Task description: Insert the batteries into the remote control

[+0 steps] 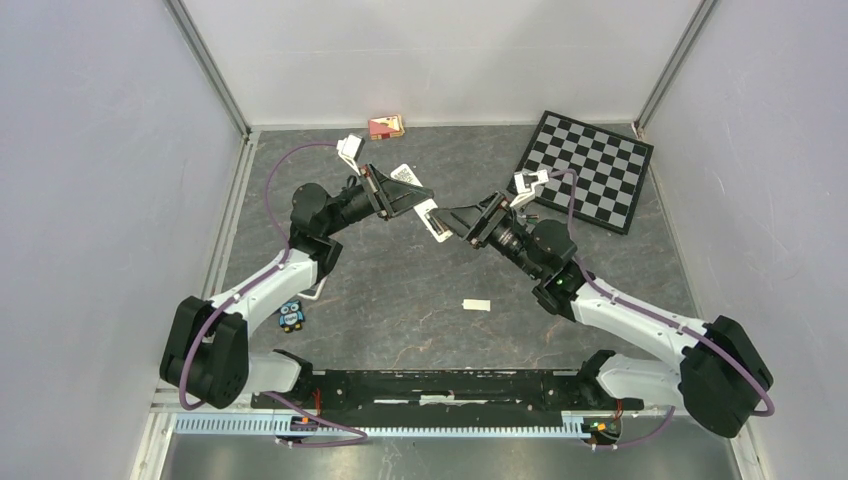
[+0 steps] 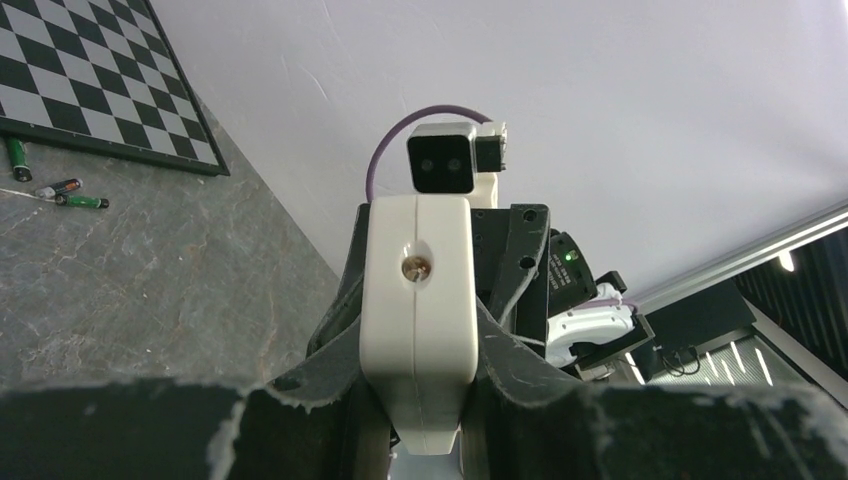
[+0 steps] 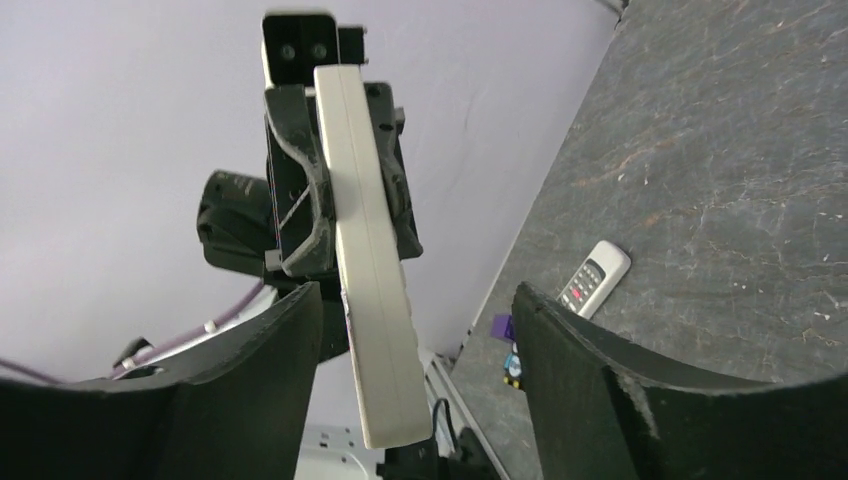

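Left claw (image 1: pixel 408 198) is clamped on the white remote (image 2: pixel 417 300), aloft left of the chessboard (image 1: pixel 588 170); right claw (image 1: pixel 461 220) gapes wide around its end, gripping nothing. 3 batteries (image 2: pixel 62 187) lie on the bench by the chessboard's edge, but loading looks under way

A white remote control (image 1: pixel 431 221) is held at the tip of the left pincer (image 1: pixel 415 203), raised above the table (image 1: pixel 400 300). The right pincer (image 1: pixel 457 218) is set just beside the remote control's other end, facing the left pincer. A chessboard (image 1: pixel 585 170) is seen just behind and to the right of the right pincer. A small red-and-white box (image 1: pixel 386 127) is seen well behind the left pincer. A small white strip (image 1: pixel 476 304) is laid well in front of the right pincer, and an owl figure (image 1: pixel 291 316) is placed well in front and to the left of the left pincer.
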